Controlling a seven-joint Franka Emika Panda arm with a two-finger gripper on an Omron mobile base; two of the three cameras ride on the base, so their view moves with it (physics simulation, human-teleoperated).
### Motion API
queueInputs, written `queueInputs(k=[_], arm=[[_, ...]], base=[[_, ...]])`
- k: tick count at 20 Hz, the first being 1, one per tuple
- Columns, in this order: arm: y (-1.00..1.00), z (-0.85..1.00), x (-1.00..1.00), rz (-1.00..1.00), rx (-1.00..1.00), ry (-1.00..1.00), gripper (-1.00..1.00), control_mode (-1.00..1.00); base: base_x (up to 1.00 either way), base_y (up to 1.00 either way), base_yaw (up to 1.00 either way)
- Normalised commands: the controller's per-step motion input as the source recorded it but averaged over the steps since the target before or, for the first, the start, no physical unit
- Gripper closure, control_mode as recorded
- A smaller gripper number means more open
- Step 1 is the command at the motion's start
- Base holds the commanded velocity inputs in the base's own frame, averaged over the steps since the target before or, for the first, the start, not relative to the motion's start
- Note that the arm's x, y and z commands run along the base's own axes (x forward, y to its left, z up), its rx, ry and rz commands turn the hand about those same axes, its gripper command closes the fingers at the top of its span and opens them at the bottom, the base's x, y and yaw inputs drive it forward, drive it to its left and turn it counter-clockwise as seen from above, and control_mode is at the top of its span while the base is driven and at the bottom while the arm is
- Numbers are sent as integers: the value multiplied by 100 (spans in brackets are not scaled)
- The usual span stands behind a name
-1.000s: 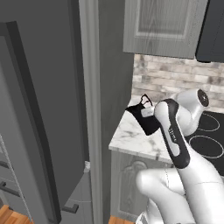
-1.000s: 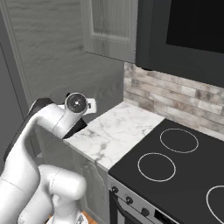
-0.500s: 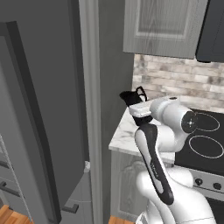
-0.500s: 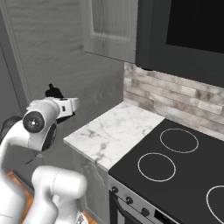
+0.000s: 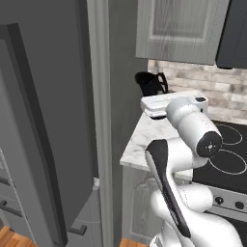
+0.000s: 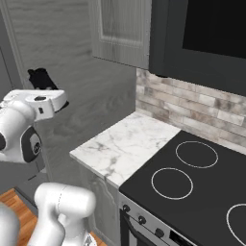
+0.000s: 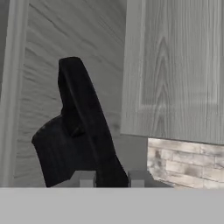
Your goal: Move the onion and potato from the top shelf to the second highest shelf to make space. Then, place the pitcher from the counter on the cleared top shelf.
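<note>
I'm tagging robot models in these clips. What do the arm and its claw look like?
The arm is glossy white with rounded, bulbous links, a dark strip along one link and dark round joint caps. No cables or markings are readable. The claw ends in two small, squared grey finger tips.

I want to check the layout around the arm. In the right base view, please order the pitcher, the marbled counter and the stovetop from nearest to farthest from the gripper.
1. The pitcher: held in the gripper, lifted off the counter, at the left.
2. The counter: below and to the right of the hand.
3. The stovetop: beyond the counter, far right.
</note>
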Motion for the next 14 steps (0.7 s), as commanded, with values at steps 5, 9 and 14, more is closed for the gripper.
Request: queueInputs(k=[5, 9, 14], arm=[[5, 17, -77, -5, 11, -12, 100, -100], [-7, -12, -34, 1, 22, 13, 100, -100], [-7, -21, -16, 14, 29, 15, 100, -100]], base=[[0, 0, 0], [0, 0, 0], [0, 0, 0]])
